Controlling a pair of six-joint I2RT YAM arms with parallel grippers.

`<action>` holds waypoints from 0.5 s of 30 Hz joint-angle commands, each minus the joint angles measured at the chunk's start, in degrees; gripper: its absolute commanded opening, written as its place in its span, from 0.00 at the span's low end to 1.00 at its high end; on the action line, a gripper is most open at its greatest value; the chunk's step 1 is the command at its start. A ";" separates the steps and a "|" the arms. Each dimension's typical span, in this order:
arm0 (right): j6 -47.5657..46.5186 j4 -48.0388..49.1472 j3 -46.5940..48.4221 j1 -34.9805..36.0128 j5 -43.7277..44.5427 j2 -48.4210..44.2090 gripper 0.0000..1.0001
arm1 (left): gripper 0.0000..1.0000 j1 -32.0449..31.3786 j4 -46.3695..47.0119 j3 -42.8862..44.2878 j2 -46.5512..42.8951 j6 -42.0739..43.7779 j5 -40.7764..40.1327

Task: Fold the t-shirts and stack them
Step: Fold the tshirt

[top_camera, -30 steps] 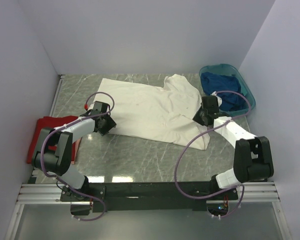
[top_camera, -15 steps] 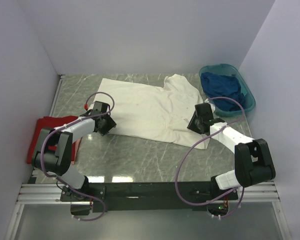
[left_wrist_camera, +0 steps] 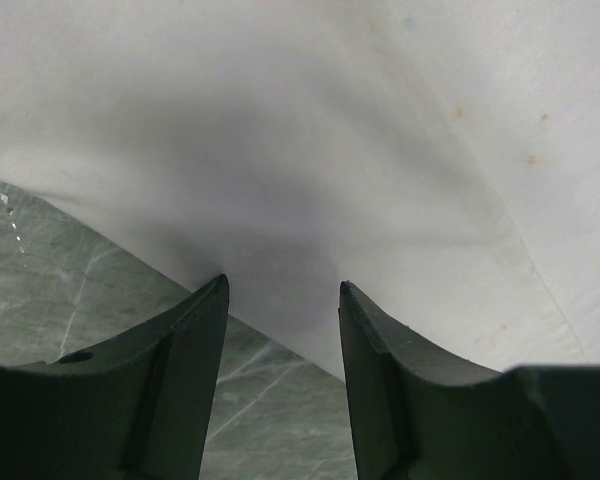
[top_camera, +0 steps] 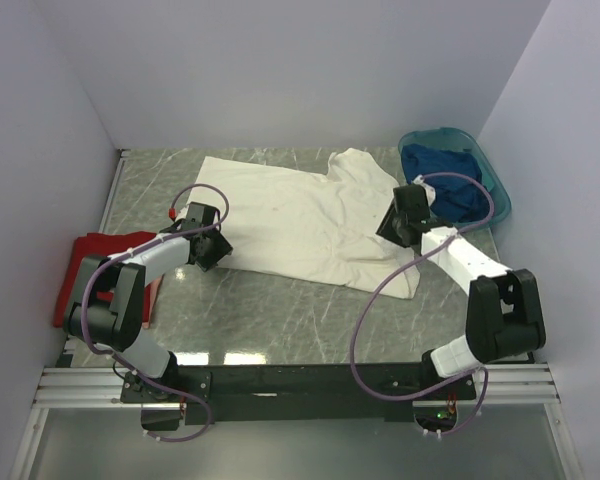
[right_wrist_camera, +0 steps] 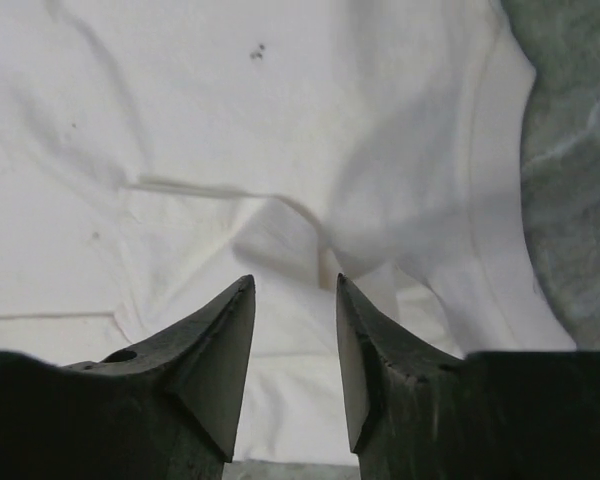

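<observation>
Right now your cream-white t-shirt (top_camera: pixel 290 215) lies spread across the middle of the bench (top_camera: pixel 280 310), front hem toward the left and one sleeve trailing toward the near right. The left arm (top_camera: pixel 155 250) reaches to the shirt's near-left hem. In its wrist view you can see its jaws standing moderately apart, fingers (left_wrist_camera: pixel 180 380) on either side of the cloth's edge (left_wrist_camera: pixel 380 150), with grey marble showing in the gap and nothing clamped between them. The right arm (top_camera: pixel 460 258) hangs over the shirt's right side, close to the sleeve. Its jaws are parted too and grip nothing. Its wrist view shows a small raised pucker of white fabric (right_wrist_camera: pixel 230 130) just ahead of the fingertips (right_wrist_camera: pixel 210 360) and a curved hem running down the right, bare bench beyond it. The red t-shirt (top_camera: pixel 80 265) sits at the bench's left edge, well apart from the white one. The dark blue t-shirt (top_camera: pixel 445 180) is bunched inside the teal basin (top_camera: pixel 495 190) at the far right corner.
</observation>
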 commanded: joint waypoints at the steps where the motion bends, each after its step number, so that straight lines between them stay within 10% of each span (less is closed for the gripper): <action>1: -2.14 0.26 5.69 -0.63 -0.04 4.35 0.47 | 0.54 -0.24 1.02 1.36 -0.68 0.73 0.17; 15: -4.95 -0.54 10.01 3.85 -4.71 18.15 0.48 | 0.54 -0.24 1.55 1.01 -0.68 0.47 0.52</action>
